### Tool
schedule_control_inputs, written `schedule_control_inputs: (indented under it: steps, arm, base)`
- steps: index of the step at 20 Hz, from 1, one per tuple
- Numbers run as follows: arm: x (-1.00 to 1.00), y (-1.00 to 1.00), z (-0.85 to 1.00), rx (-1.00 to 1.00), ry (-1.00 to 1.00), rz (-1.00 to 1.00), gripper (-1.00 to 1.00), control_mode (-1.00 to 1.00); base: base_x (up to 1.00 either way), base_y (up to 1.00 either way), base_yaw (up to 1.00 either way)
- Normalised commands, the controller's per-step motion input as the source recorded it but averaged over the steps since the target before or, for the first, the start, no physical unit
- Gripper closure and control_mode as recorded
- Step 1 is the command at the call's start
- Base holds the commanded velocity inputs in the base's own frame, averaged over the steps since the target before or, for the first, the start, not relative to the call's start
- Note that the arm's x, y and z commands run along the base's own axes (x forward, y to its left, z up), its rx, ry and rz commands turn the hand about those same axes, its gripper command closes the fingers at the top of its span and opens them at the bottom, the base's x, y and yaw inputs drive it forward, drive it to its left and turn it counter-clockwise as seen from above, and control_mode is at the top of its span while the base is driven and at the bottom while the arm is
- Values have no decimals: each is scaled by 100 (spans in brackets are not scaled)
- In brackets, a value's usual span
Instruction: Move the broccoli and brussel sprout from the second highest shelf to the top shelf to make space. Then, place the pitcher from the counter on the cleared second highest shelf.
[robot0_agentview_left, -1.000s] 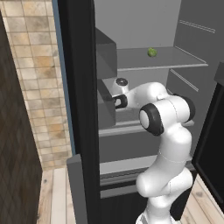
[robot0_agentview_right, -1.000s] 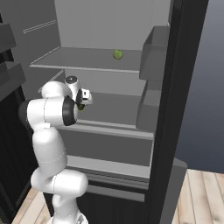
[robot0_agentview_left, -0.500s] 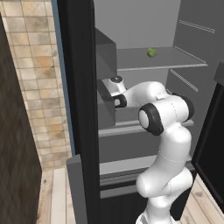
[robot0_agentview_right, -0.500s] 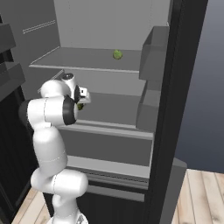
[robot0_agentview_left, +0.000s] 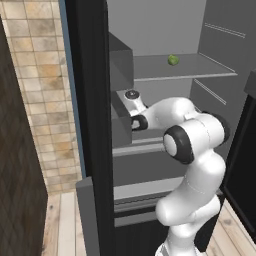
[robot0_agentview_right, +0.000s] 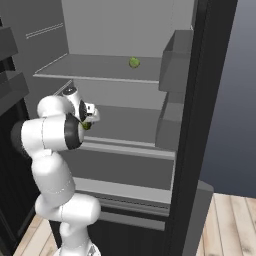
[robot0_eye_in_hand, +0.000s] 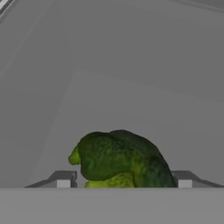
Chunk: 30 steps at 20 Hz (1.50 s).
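Reaching deep over the second highest shelf (robot0_agentview_right: 130, 125), the gripper (robot0_eye_in_hand: 124, 183) has the broccoli (robot0_eye_in_hand: 120, 159) sitting right between its two fingertips, jaws still open around it in what looks like no grasp yet, the floret resting low at that shelf's left end. Up on the top shelf (robot0_agentview_right: 95, 67), above that shelf, the brussel sprout (robot0_agentview_right: 134, 62) already sits, so one vegetable is home. To my eye the broccoli's lift and the whole pitcher leg remain.

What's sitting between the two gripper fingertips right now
The broccoli lies between the fingertips in the hand view, resting on the second highest shelf.
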Motion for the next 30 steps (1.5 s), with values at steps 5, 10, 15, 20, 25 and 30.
schedule_control_inputs:
  steps: [5,10,15,20,25,30]
  arm:
    - [-100,-1,-13,0,-22,0,100,-100]
    - [-99,-42,73,4,-14,-1,100,-100]
    - [-91,-71,100,0,-2,-7,100,-100]
    - [-64,-31,100,0,0,-2,100,-100]
    - [-38,-1,100,0,-4,0,100,-100]
    - [-8,0,100,0,-7,0,100,-100]
  base:
    - [0,0,0]
    - [0,0,0]
    - [0,0,0]
    - [0,0,0]
    - [0,0,0]
    - [0,0,0]
